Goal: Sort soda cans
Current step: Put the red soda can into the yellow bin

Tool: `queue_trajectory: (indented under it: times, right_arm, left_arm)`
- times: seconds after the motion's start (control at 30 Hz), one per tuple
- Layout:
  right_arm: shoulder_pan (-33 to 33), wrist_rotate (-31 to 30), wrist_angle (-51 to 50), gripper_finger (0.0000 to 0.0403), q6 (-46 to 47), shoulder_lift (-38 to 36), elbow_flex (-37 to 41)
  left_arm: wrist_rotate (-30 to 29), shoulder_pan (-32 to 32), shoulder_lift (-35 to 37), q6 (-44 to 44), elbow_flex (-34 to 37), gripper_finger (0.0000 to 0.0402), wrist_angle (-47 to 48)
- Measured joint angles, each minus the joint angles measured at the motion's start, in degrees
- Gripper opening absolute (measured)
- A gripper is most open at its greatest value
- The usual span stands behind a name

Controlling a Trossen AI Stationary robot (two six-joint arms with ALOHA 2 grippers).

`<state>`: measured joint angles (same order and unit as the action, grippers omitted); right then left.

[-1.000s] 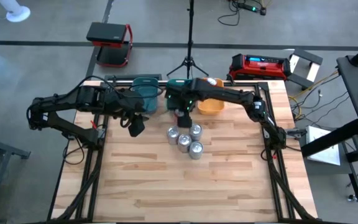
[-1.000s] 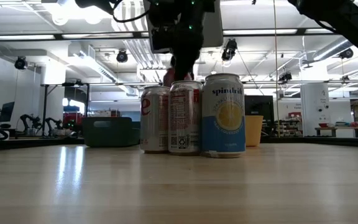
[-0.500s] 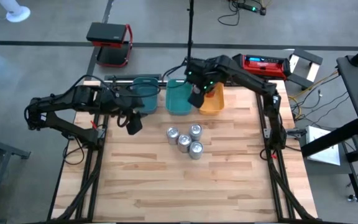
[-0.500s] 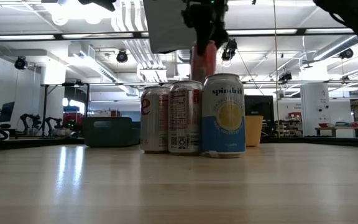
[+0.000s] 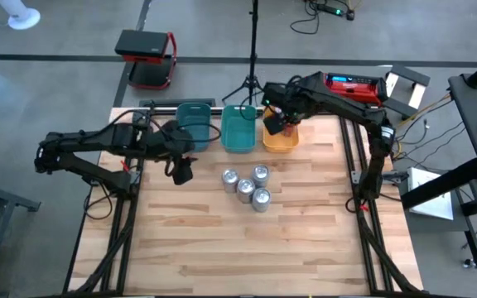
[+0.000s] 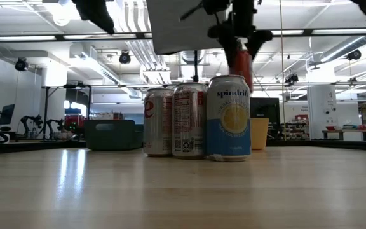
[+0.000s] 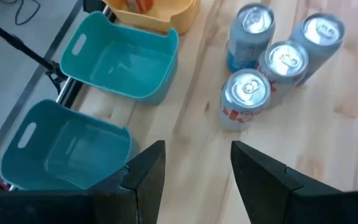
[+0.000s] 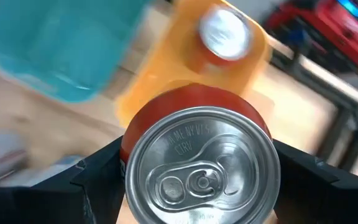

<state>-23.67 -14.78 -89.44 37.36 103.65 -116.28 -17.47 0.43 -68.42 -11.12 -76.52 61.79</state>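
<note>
My right gripper [image 5: 275,122] is shut on a red soda can [image 8: 197,165] above the orange bin [image 5: 283,141], at the table's far edge. A second can [image 8: 225,32] stands in that bin. Several silver-topped cans [image 5: 247,187] stand close together on the table's middle; they also show in the left wrist view [image 7: 278,59] and the low view [image 6: 189,119]. My left gripper [image 5: 182,170] is open and empty, above the table to the left of the group; its fingers [image 7: 146,175] point toward the cans. My right gripper pinches the red can's side wall [image 8: 129,134] just under the top rim, one finger [image 8: 98,180] on each side. The fingers point down from above. The can is upright, top up, lifted clear above the orange bin; it also shows in the low view [image 6: 241,63].
Two teal bins [image 5: 193,124] [image 5: 240,131] stand to the left of the orange one along the far edge; both look empty in the left wrist view [image 7: 126,65]. The near half of the wooden table [image 5: 238,257] is bare. A stand's legs [image 5: 251,83] lie behind the bins.
My right gripper has carried the red can up, toward the far edge and then to the right, until it is over the orange bin. The other cans have stayed where they were.
</note>
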Motion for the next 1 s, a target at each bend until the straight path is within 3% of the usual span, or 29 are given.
queue_trajectory:
  times: [0.23,0.43,1.0]
  right_arm:
    - [-0.38,-0.07,13.86,0.0301,6.43,-3.27,14.93]
    - [-1.31,-0.09,19.75,0.0301,9.83,-2.06,22.2]
    - [-5.94,1.49,23.97,0.0323,6.68,2.93,24.4]
  left_arm:
    - [-0.03,0.14,0.37,6.5,2.31,0.0167,-7.46]
    - [-0.02,0.15,0.65,7.85,1.15,0.0167,-8.25]
    - [0.02,0.15,2.94,5.49,1.69,0.0167,-6.79]
